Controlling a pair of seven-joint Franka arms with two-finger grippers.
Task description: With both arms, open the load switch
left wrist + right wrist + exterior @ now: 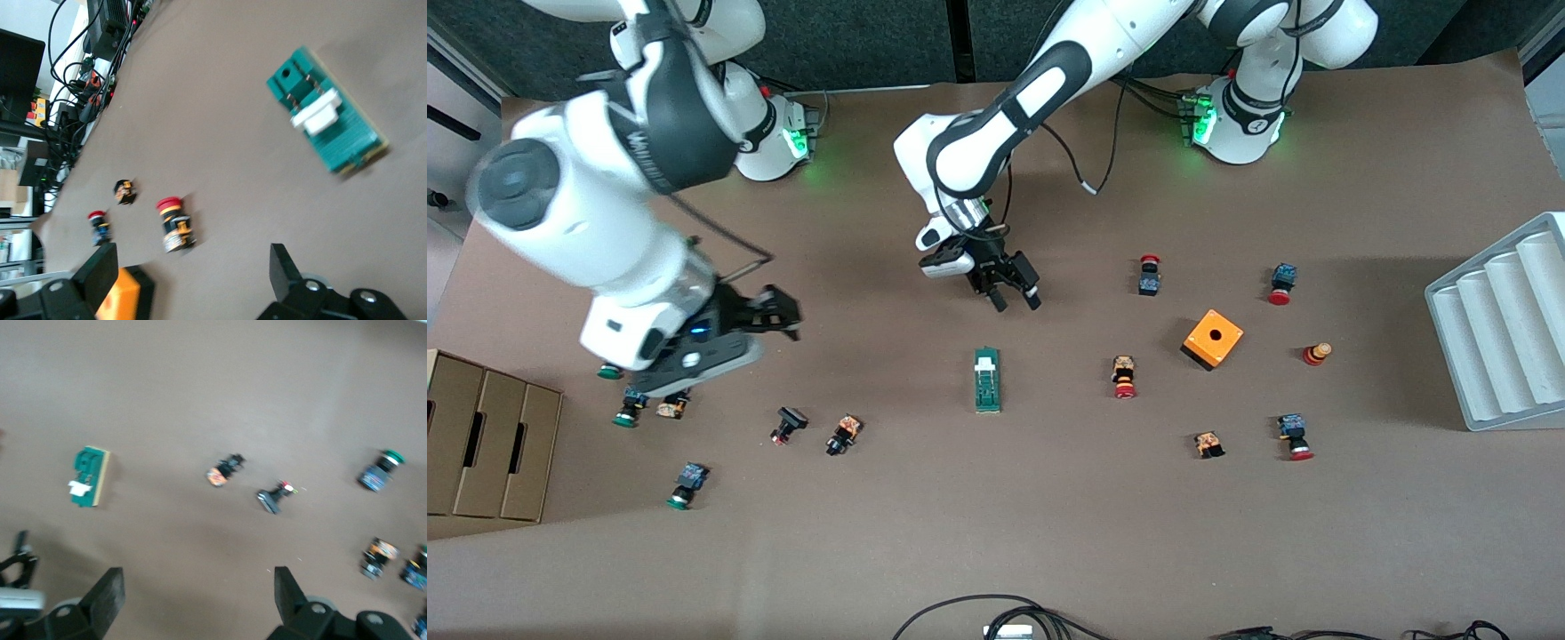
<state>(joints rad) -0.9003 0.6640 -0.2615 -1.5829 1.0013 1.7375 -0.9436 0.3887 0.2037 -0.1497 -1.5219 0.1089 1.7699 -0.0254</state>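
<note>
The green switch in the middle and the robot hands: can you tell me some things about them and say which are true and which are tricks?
1. The load switch lies flat on the table. True.
2. The left gripper is squeezing the load switch. False: it hangs open above the table, touching nothing.
3. The right gripper is open. True.
4. The orange cube sits on top of the load switch. False: it stands apart, toward the left arm's end.
</note>
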